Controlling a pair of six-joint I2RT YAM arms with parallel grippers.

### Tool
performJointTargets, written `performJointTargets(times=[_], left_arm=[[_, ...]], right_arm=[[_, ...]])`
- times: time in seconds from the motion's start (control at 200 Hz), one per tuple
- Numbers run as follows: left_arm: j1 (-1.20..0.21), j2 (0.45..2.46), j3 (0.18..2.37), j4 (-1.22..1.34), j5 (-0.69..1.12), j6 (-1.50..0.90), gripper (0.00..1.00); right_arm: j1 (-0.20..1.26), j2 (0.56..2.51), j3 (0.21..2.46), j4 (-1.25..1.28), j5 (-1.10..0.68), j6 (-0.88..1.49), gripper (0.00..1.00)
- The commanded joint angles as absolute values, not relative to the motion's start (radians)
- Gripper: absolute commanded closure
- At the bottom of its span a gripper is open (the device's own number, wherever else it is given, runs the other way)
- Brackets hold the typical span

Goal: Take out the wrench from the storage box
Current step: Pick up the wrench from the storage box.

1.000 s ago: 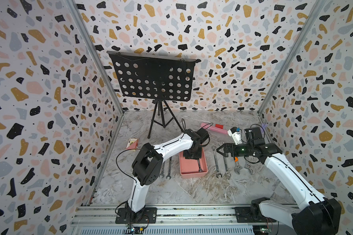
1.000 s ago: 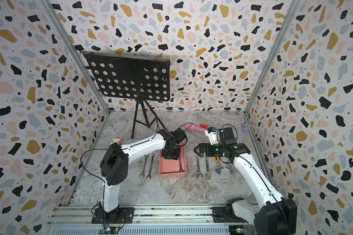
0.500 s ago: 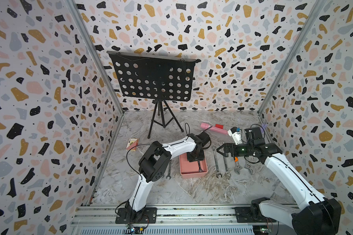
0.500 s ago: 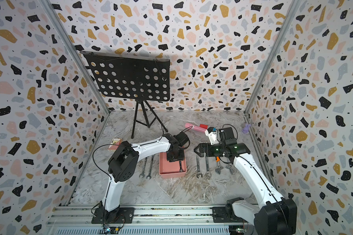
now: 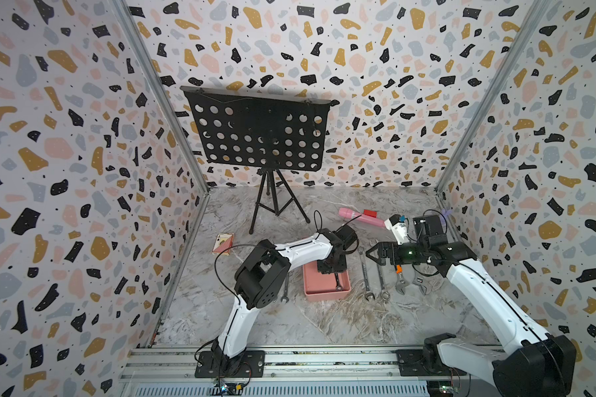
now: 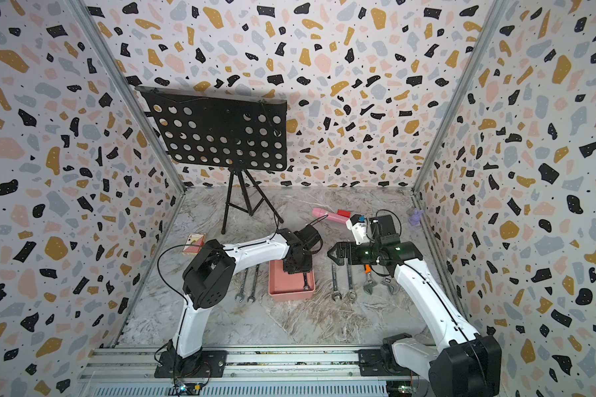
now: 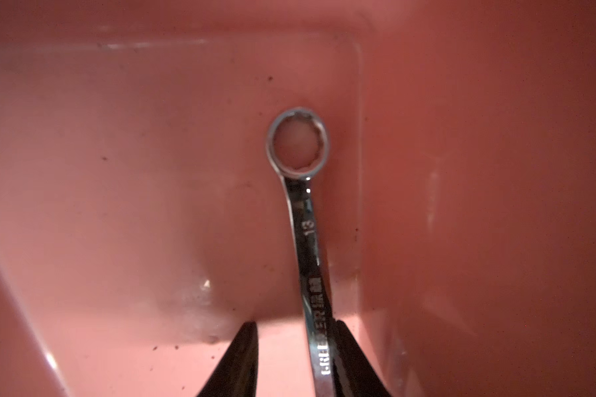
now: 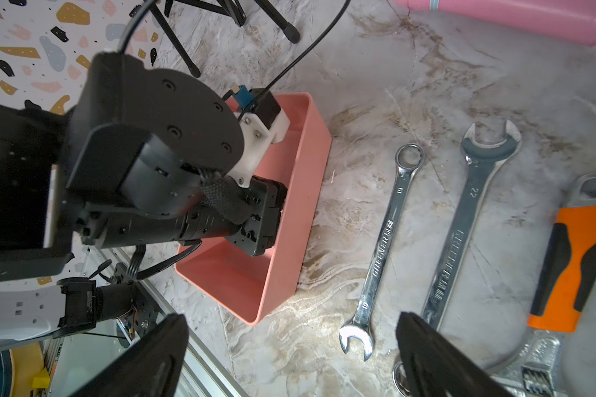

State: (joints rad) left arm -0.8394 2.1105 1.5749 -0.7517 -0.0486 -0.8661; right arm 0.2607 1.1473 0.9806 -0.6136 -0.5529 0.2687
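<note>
Two grippers: left gripper (image 7: 296, 324) down in the storage box (image 5: 326, 295), right gripper (image 8: 291, 319) hanging off to its right.
Left gripper: partly spread, straddling the wrench (image 7: 307, 240) shank, one jaw touching, not pinching.
Wrench position: flat on the box floor, by the wall nearer the right arm.
Handling: likely stiff, weighty, slick steel; best pinched mid-shank.
Right gripper: spread wide, empty.
</note>
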Motion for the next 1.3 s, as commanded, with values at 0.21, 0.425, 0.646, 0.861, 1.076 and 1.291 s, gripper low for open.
performJointTargets(times=[0.21, 0.425, 0.646, 0.861, 1.076, 1.291], left_arm=[[-0.798, 2.057, 1.466, -0.906, -0.17, -0.743, 0.64], [-0.798, 2.031, 1.542, -0.922, -0.147, -0.759, 0.6], [-0.796, 2.046, 1.529, -0.867, -0.041, -0.845, 0.56], [-0.796, 2.09, 1.575, -0.864, -0.039, -0.871, 0.55], [-0.796, 2.114, 1.517, -0.862, -0.03, -0.871, 0.56], [-0.795, 2.127, 1.507, -0.85, -0.023, -0.805, 0.64]], right_arm=[[0.256, 1.137, 0.982, -0.624, -0.554, 0.263, 0.0], [0.256, 1.137, 0.983, -0.622, -0.557, 0.264, 0.0], [0.255, 1.138, 0.983, -0.621, -0.557, 0.265, 0.0], [0.255, 1.137, 0.977, -0.621, -0.558, 0.263, 0.0], [0.255, 1.14, 0.976, -0.621, -0.555, 0.256, 0.0], [0.255, 1.146, 0.978, -0.621, -0.557, 0.249, 0.0]])
